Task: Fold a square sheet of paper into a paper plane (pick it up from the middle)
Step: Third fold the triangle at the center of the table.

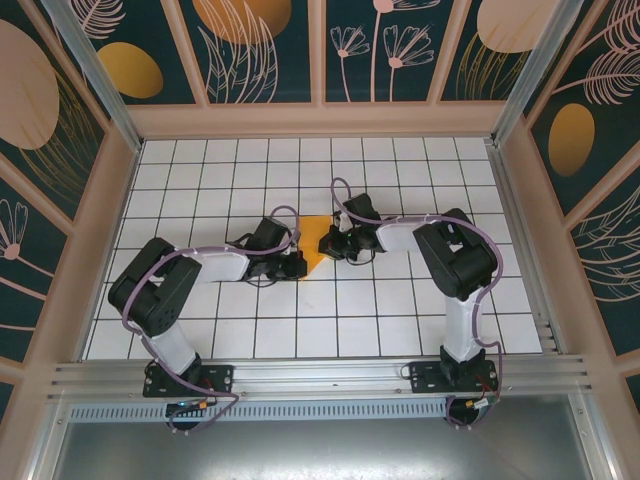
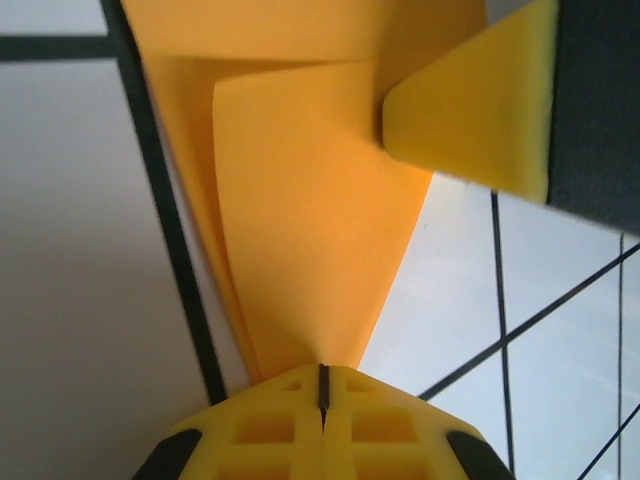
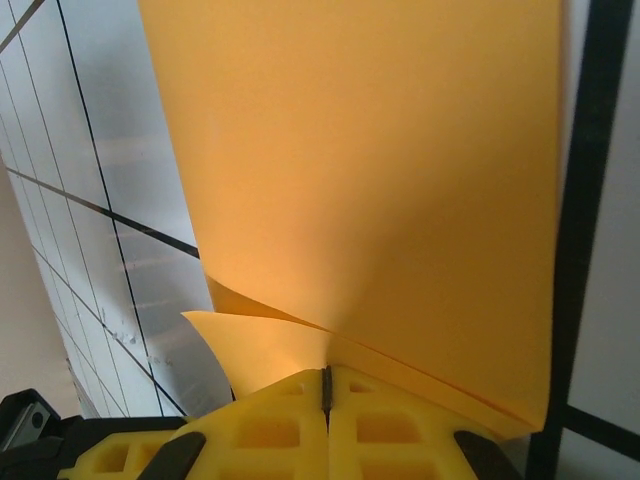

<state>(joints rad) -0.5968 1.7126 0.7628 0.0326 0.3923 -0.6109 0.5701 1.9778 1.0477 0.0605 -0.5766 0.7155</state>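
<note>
Folded orange paper [image 1: 313, 245] is seen near the middle of the white grid table [image 1: 400, 310], between the two arms, which are reaching toward each other from the left and from the right. From above, the paper is shown as a small pointed shape, wider at the far side. It is held at its near-left edge by the left gripper [image 1: 299, 265] and at its right edge by the right gripper [image 1: 331, 245].

In the left wrist view, the yellow fingers of the left gripper [image 2: 323, 378] are pressed together, and the narrow end of the orange paper [image 2: 300, 200] is pinched between them. Two layers are visible there, one folded over the other. A yellow finger [image 2: 470, 120] of the right gripper is touching the paper at the upper right.

In the right wrist view, the right gripper [image 3: 326, 378] is also closed on the paper [image 3: 380, 180], and a curled inner layer is seen beside the fingers. Whether the paper touches the table cannot be told.
</note>
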